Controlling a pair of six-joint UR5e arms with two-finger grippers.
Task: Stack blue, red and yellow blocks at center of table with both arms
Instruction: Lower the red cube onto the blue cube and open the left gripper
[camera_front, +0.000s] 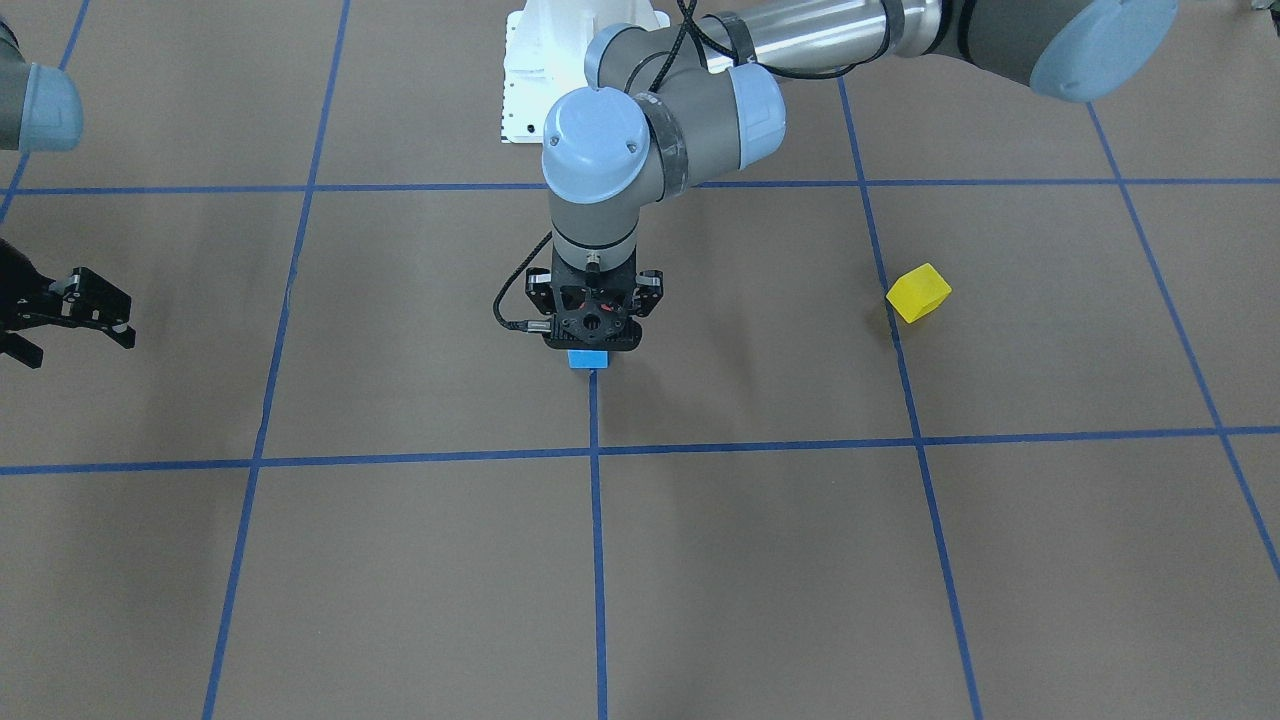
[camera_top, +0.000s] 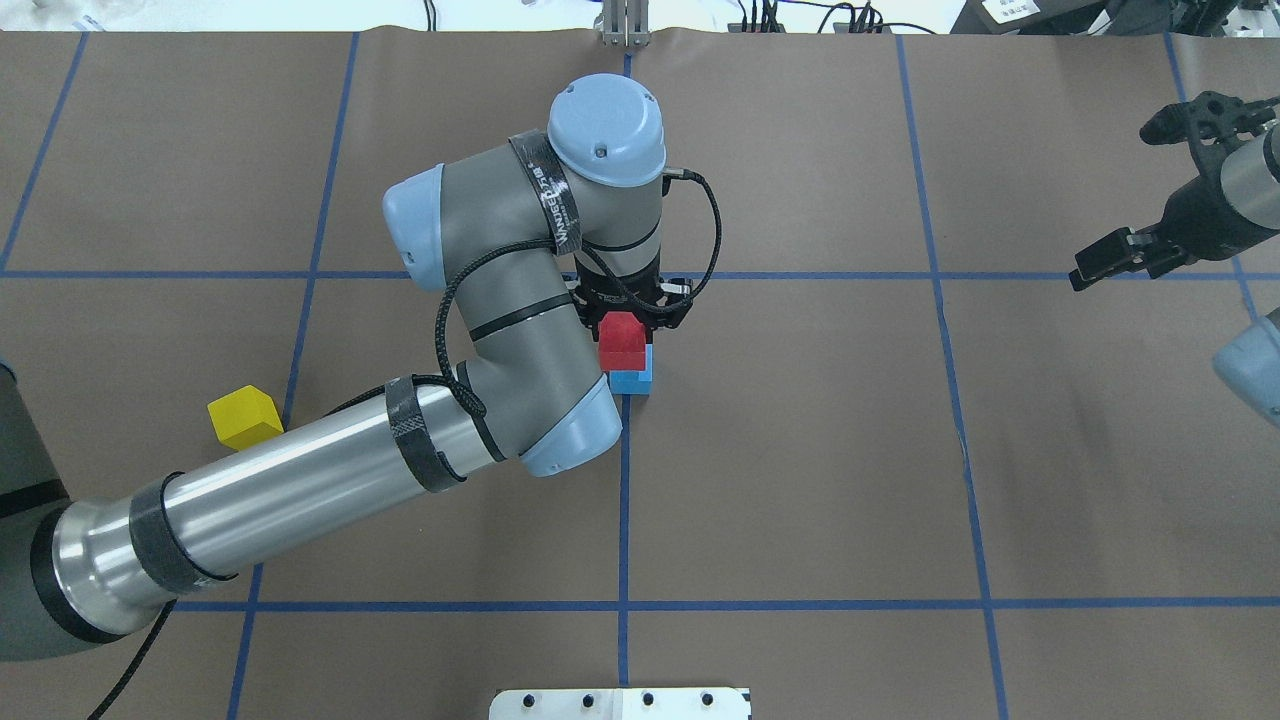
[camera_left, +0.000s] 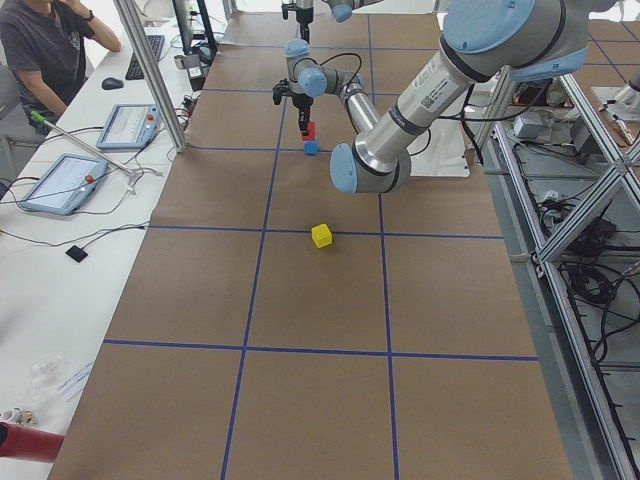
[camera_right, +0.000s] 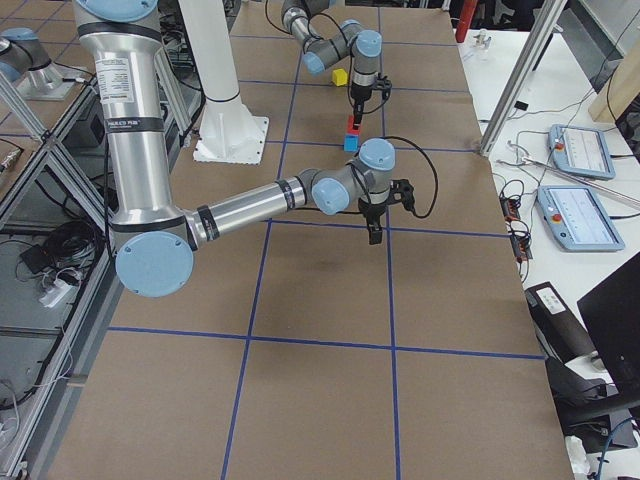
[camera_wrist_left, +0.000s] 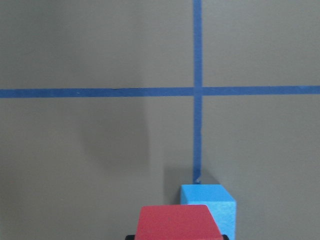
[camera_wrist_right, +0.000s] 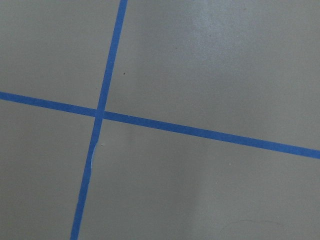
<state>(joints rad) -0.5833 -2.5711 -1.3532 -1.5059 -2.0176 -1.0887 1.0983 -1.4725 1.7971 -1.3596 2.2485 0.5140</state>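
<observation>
Broadly, the table (camera_top: 800, 480) is covered in brown paper and marked into squares by blue tape (camera_top: 800, 605). The left arm (camera_top: 300, 490) reaches in from the overhead view's left and bends at the wrist so that its tool points straight down over the middle of the table. The right arm (camera_right: 250, 205) is drawn back to its own side, well apart from every block. A white base (camera_front: 530, 70) sits at the robot's edge of the table.

The left gripper (camera_top: 628, 318) is clamped on the red block (camera_top: 622, 340); the left wrist view shows the block between the two dark fingertips. The right gripper (camera_top: 1125, 270) hangs over bare paper with its fingers spread wide and nothing between them.

The red block is directly over the blue block (camera_top: 632, 378), and in the side views the two look stacked. Whether they actually touch, I cannot tell. The blue block rests on the table at the centre, on a tape line. The yellow block (camera_top: 245, 417) lies alone on the paper on the left arm's side, just beside a tape line, turned askew to the grid and well apart from the other two.
</observation>
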